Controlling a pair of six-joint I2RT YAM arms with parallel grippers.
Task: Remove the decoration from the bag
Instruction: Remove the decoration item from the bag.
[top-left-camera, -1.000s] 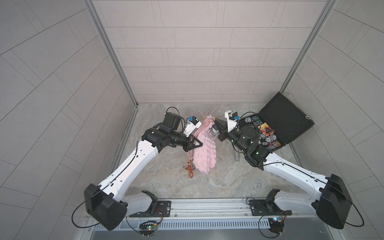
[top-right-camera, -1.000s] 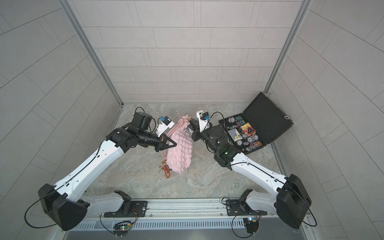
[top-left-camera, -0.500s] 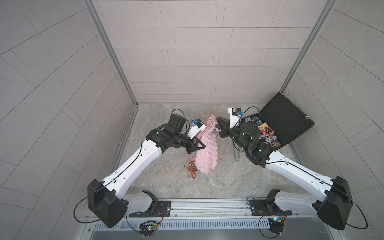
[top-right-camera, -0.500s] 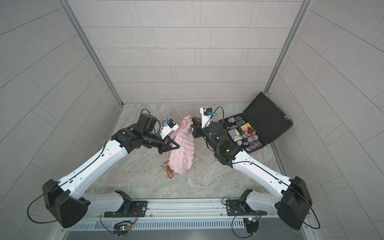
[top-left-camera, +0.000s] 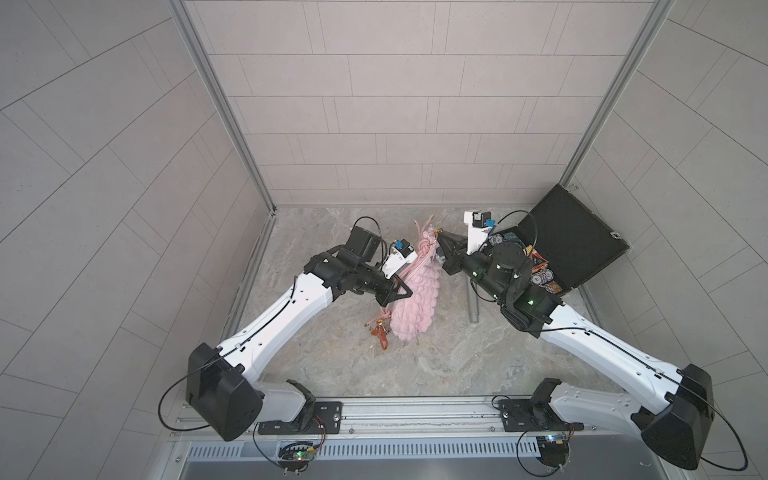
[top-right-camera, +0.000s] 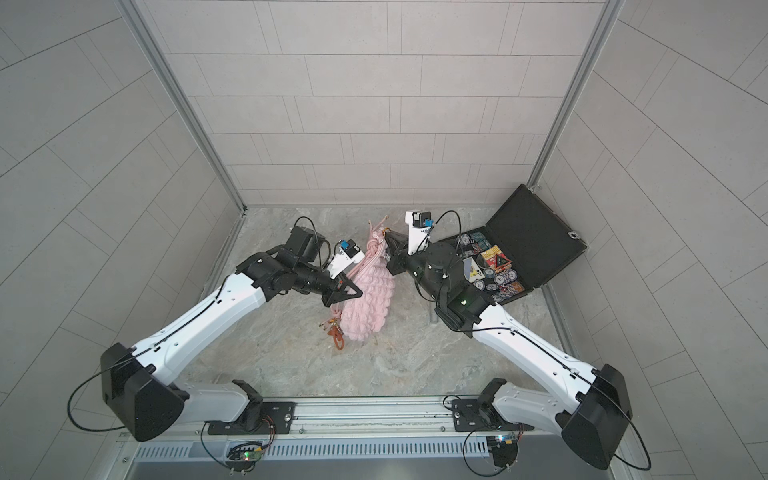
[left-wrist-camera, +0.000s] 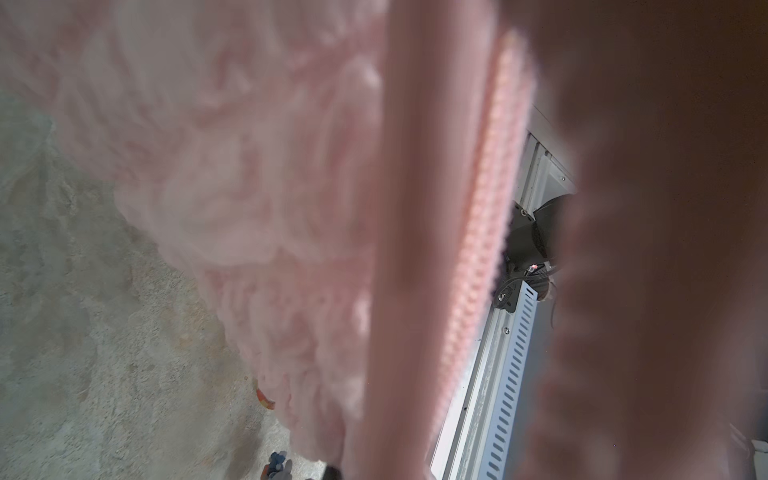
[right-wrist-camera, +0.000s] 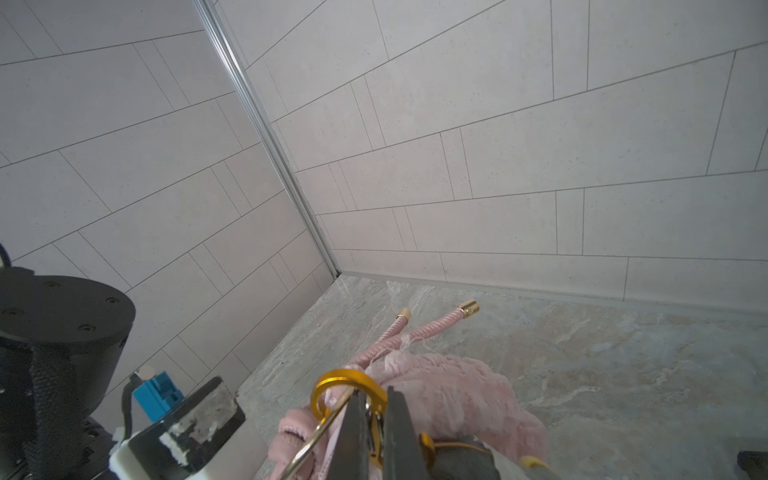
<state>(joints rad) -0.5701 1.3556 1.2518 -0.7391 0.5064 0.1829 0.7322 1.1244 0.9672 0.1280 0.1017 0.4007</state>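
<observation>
Two tools are on the bag (top-left-camera: 415, 299), which sits mid-bench (top-left-camera: 332, 365) between the arms, long axis running near to far. I cannot tell whether its near end rests on the bench or hangs just above it. An open black case (top-left-camera: 575, 239) stands well apart at far right.

1. The right tool (right-wrist-camera: 374, 405) is closed on a gold carabiner (right-wrist-camera: 347, 376) at the far end of the bag, beside the knot in the cords (top-left-camera: 424, 249). The right wrist view shows the jaws pinching the clip body. A thin gold wire, likely its gate, angles away from the ring, and pink cord shows through the ring.
2. The left tool (top-left-camera: 404, 292) is closed at the left edge of the bag. I judge that it grips the cords there. The left wrist view is filled with blurred pink and shows no jaws.
3. An orange charm (top-left-camera: 380, 334) hangs at the near-left corner, touched by neither tool. I cannot tell whether it links to the carabiner.

Handling: I rate the bag as light, soft and puffy, so it will deform and follow any pull. The cords are the firmer hold, so I would anchor there. The carabiner is stiff, smooth metal and may slip. I would grip its solid spine, keep the gate free, and work the ring off the cord without jerking.
</observation>
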